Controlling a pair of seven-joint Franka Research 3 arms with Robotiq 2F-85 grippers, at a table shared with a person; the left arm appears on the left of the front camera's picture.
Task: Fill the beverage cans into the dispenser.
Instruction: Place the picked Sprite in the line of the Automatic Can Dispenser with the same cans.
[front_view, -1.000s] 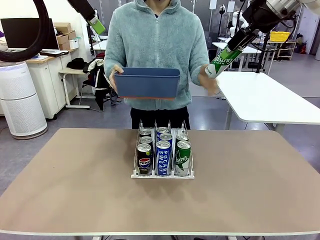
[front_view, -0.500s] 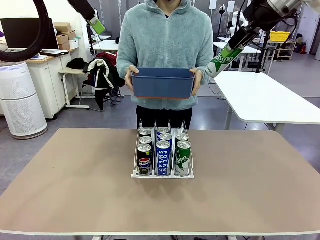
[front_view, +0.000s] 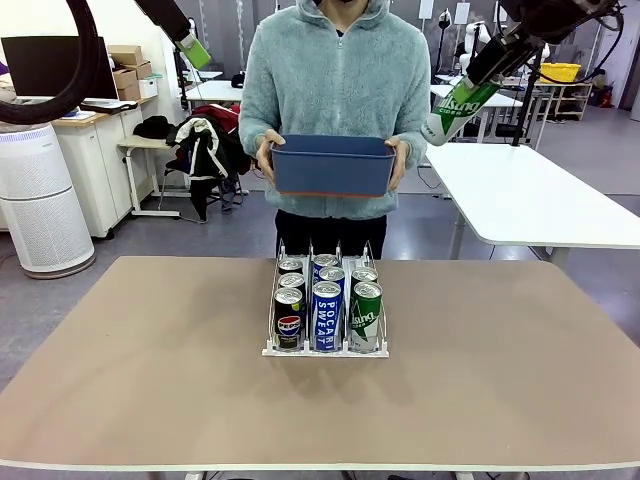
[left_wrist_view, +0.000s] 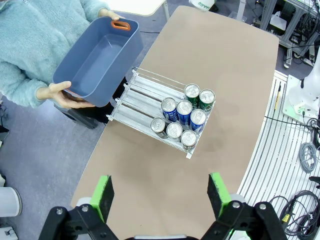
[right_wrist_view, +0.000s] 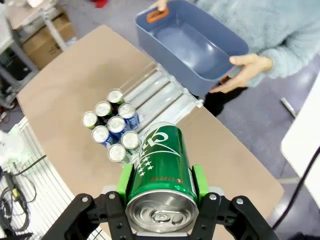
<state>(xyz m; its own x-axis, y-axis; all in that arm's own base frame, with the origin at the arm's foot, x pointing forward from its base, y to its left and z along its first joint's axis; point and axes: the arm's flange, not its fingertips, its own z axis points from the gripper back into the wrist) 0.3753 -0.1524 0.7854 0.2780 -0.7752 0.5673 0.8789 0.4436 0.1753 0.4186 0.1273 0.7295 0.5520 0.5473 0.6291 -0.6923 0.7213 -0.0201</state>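
- Green can (front_view: 458, 107) sits clamped between the green pads of the right gripper (right_wrist_view: 161, 186), high above the table's far right edge; in the front view its long axis tilts, one end pointing down-left toward the person (front_view: 338, 70).
- In the right wrist view the same can shows its silver top nearest the camera, with the body running away toward the table below.
- Dispenser (front_view: 325, 349) stands at the middle of the table (front_view: 150, 380), its lanes running from the robot's side toward the person.
- Eight cans (front_view: 327, 315) stand upright in it, three per lane but two in the right one, packed at the near end: black Pepsi in the left lane, blue Pocari Sweat in the middle, green on the right.
- The left wrist view, from overhead, shows the far half of all three lanes bare; the front view hides this behind the cans.
- Left gripper (left_wrist_view: 159, 192) is raised well above the table, jaws spread wide with nothing between them.
- The person stands at the far edge holding a dark-blue bin (front_view: 332, 165) in both hands at chest height; the wrist views show its inside bare and an orange grip at one end.
- Table surface is plain tan.
- A white table (front_view: 540, 200) stands to the right behind, a white cylindrical unit (front_view: 40, 200) at the left.
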